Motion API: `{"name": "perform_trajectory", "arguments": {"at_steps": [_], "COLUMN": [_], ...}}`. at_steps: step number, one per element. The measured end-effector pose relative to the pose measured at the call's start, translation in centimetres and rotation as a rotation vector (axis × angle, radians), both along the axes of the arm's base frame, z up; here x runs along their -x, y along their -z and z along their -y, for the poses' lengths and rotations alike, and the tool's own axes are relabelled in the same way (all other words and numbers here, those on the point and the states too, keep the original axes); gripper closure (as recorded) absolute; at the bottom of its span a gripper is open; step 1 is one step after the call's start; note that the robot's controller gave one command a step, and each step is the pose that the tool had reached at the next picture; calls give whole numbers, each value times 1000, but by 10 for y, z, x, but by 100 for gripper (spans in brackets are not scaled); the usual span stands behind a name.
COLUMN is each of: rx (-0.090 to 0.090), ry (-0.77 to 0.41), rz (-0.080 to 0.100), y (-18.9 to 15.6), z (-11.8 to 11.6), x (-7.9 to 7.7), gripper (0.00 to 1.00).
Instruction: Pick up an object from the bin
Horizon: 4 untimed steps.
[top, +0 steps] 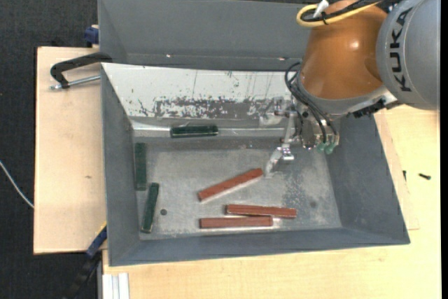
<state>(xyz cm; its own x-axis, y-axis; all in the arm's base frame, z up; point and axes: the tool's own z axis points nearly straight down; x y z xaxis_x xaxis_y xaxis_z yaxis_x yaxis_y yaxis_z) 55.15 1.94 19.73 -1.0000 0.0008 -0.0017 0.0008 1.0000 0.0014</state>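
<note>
Green bars (149, 206) lay at 9 o'clock side of bin (210, 28), untouched. Slanted brown bar (229, 185) sat mid-floor, all of it on floor. Two flat brown bars (260, 211) at 6 o'clock. Gripper (280, 159) hung low just beside slanted bar's 2 o'clock tip. Jaws: spread or pressed, couldn't tell. Nothing lifted; grasp and lift left, by my reading.

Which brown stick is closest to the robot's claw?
The slanted reddish-brown bar, whose upper end lies beside the gripper. The upper level bar and lower level bar lie farther away.
</note>
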Motion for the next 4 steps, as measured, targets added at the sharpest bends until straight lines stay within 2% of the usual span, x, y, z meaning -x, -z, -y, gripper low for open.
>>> {"name": "perform_trajectory", "arguments": {"at_steps": [1, 2, 3, 4], "rx": [0, 1, 2, 2], "ry": [0, -43, -370, -371], "rz": [0, 7, -3, -3], "y": [0, 49, 120, 120], "z": [0, -5, -19, -19], "x": [0, 1, 0, 0], "gripper": [0, 0, 100, 100]}}
